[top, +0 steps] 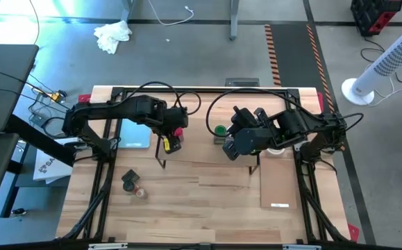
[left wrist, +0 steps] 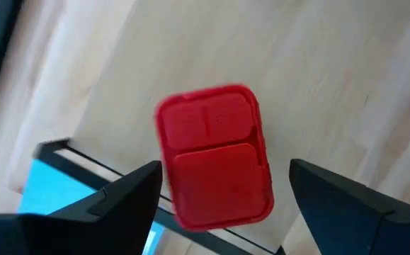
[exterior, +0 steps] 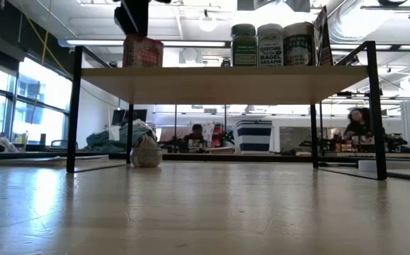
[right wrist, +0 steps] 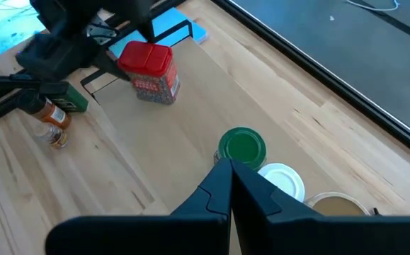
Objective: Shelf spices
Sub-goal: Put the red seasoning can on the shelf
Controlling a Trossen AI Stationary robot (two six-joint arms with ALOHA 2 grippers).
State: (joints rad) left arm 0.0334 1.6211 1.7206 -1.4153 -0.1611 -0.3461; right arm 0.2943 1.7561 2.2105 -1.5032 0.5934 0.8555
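The shelf (top: 201, 149) (exterior: 219, 81) spans the table's far half. A red-topped spice jar (left wrist: 215, 156) (exterior: 142, 52) stands upright on the plank's left part. My left gripper (left wrist: 224, 166) (top: 175, 132) hangs open just above it, pointing down, one finger on each side of the lid with a gap on both. Green-topped (right wrist: 242, 145), white-topped (right wrist: 282, 180) and tan-topped (right wrist: 336, 205) jars stand in a row on the plank's right part. My right gripper (right wrist: 229, 173) hovers shut above the green one. Two more jars (top: 130, 179) (top: 140, 192) lie on the table in front of the shelf.
A light-blue pad (top: 135, 135) lies beside the shelf's left end. A thin flat board (top: 278, 184) lies on the table at the front right. The plank between the red jar and the green jar is bare wood. Black wire end frames (exterior: 73, 106) (exterior: 374, 106) stand at both shelf ends.
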